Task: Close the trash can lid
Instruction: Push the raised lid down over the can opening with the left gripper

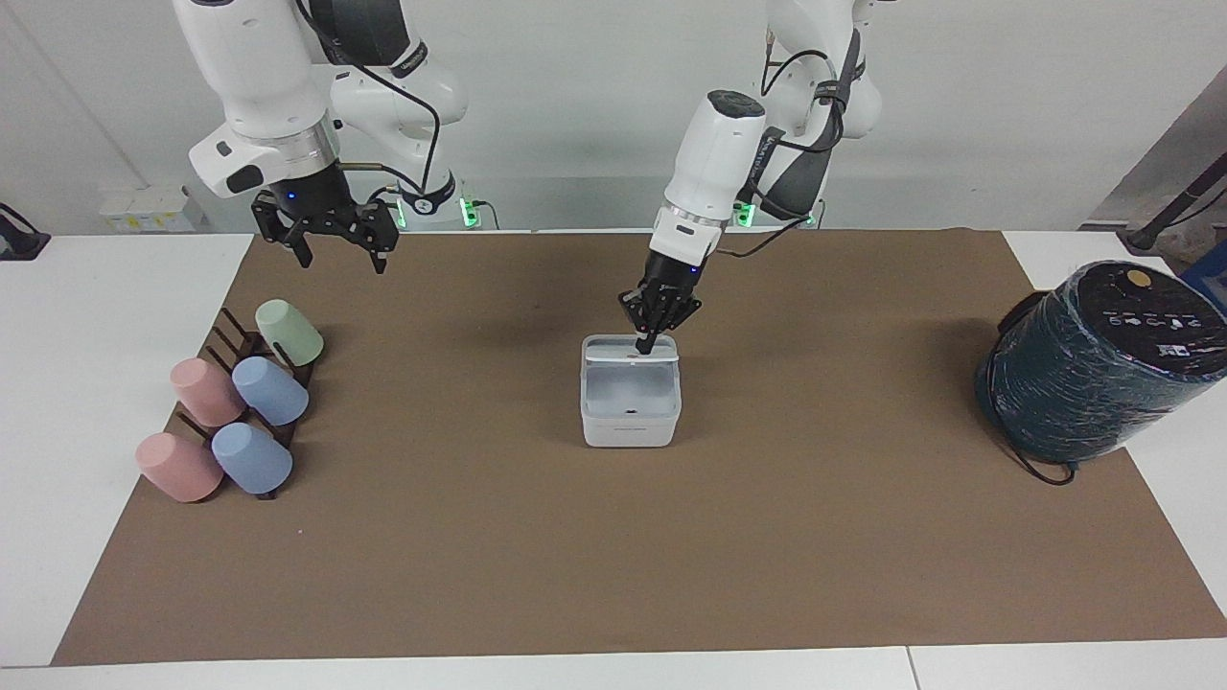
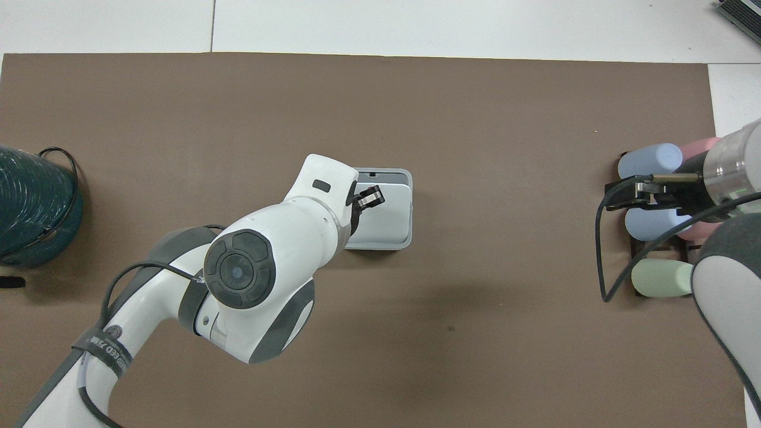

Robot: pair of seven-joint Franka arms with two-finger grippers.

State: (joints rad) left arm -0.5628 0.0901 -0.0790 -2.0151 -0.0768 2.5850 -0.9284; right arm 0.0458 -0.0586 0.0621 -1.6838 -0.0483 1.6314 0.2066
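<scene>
White trash can point(image 1: 630, 426), label unreadable

Trash can point(image 2: 406, 208): white, mat centre.
Lid point(image 2: 383, 217): tilted over the opening, a strip still uncovered at 12 o'clock.
Left gripper point(image 2: 370, 197): fingertips together, over the lid.
Right gripper point(image 2: 639, 195): over the cup rack point(image 2: 654, 238), 3 o'clock.
Teal cylinder point(image 2: 32, 211): 9 o'clock.
</scene>
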